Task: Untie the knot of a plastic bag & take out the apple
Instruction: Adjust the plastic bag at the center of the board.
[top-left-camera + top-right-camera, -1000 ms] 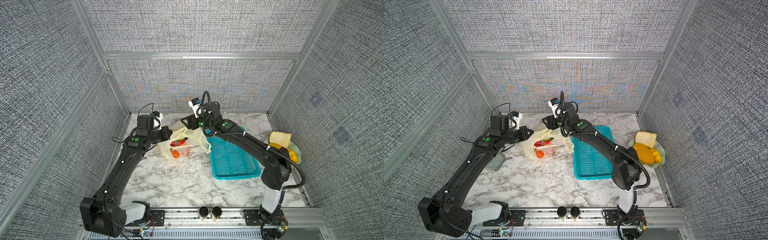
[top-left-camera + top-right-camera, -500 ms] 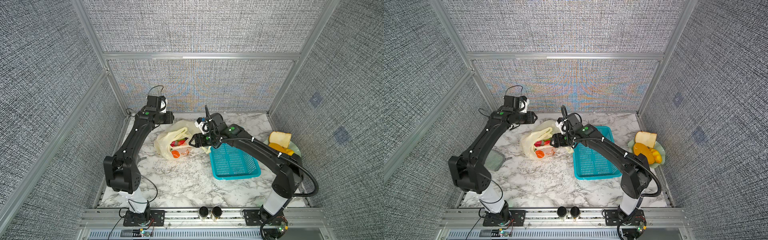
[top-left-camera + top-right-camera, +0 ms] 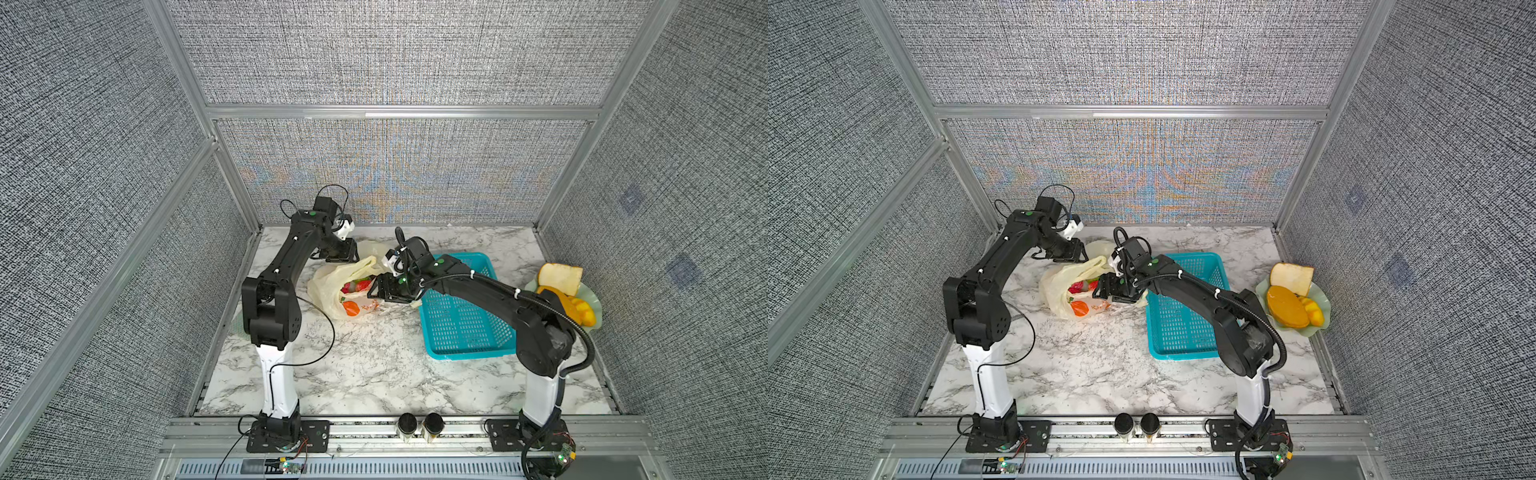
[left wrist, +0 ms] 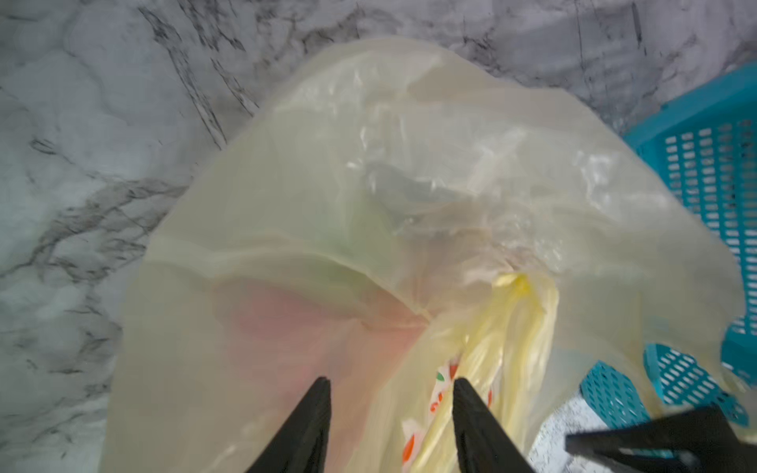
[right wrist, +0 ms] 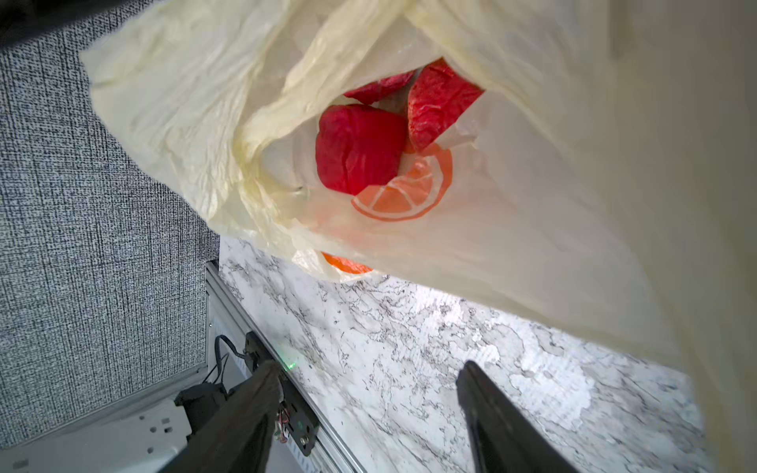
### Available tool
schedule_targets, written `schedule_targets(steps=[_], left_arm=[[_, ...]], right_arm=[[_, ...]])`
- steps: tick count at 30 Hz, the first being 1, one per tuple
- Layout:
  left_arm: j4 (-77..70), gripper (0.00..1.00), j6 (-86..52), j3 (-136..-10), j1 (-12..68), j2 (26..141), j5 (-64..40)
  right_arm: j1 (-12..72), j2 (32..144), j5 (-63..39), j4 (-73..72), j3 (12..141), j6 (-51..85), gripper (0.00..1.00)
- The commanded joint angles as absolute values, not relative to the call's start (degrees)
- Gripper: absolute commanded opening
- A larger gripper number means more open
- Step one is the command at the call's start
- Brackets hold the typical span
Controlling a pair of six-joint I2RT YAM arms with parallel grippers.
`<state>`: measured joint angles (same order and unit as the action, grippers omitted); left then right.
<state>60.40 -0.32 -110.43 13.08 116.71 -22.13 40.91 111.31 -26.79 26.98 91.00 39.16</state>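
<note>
Hiding its contents behind milky film, the plastic bag (image 3: 328, 291) shows only pink and green blurs in the left wrist view. Whether the knot is tied I cannot tell; a bunched yellow handle strip (image 4: 520, 295) lies near the mouth. The bag lies just beside the turquoise basket (image 3: 465, 332), with film draped over its corner. Bare table (image 3: 374, 374) spreads in front. Red crinkled pieces (image 5: 356, 147) sit inside the bag; which is the apple I cannot tell. The left gripper (image 4: 391, 383) hovers over the bag, jaws apart. The right gripper (image 5: 368, 366) faces the mouth, jaws apart, holding nothing.
</note>
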Motion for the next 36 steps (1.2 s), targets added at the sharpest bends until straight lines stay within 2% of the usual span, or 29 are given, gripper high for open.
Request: schedule_targets(steps=[1, 12, 14, 15, 16, 17, 18, 19, 22, 24, 27, 36], left_arm=[[60.3, 0.51, 2.1, -108.0, 13.1, 115.5, -26.6], [60.5, 0.5, 3.6, -106.1, 13.6, 117.5, -28.6], [60.4, 0.45, 3.6, -106.3, 13.8, 117.9, -29.1], [60.3, 0.38, 3.5, -106.4, 13.8, 118.2, -29.3], [60.5, 0.28, 3.5, -106.6, 13.8, 118.3, -29.7], [60.7, 0.13, 3.5, -106.8, 13.8, 118.5, -29.7], [61.0, 0.03, 3.5, -107.0, 13.8, 118.7, -29.8], [61.1, 0.0, 3.5, -107.1, 13.9, 118.8, -29.8], [61.1, 0.0, 2.9, -107.0, 13.7, 118.0, -28.9], [60.3, 0.0, 1.9, -106.9, 13.5, 116.9, -27.8], [59.2, 0.0, -0.9, -106.8, 12.8, 114.5, -26.0], [55.8, 0.0, -12.2, -102.6, 10.7, 98.7, -11.1]], right_arm=[[40.4, 112.5, -26.3, 23.1, 90.8, 43.0, 0.71], [38.0, 115.1, -24.9, 16.1, 90.1, 47.2, 0.72], [37.9, 116.9, -23.7, 16.0, 92.2, 47.4, 0.71], [37.9, 117.7, -23.3, 16.1, 93.3, 47.4, 0.71], [37.9, 118.6, -22.5, 16.2, 94.2, 47.5, 0.69], [37.9, 119.3, -21.5, 16.3, 95.0, 47.3, 0.65], [37.8, 119.8, -20.5, 16.3, 95.6, 47.1, 0.59], [37.9, 120.3, -19.4, 16.3, 96.1, 46.8, 0.5], [37.9, 120.2, -17.0, 16.8, 96.4, 45.4, 0.18], [37.9, 118.9, -14.8, 17.3, 95.7, 43.8, 0.0], [37.6, 116.2, -10.4, 19.3, 94.2, 39.6, 0.0], [33.3, 108.8, 0.9, 34.9, 95.5, 21.2, 0.0]])
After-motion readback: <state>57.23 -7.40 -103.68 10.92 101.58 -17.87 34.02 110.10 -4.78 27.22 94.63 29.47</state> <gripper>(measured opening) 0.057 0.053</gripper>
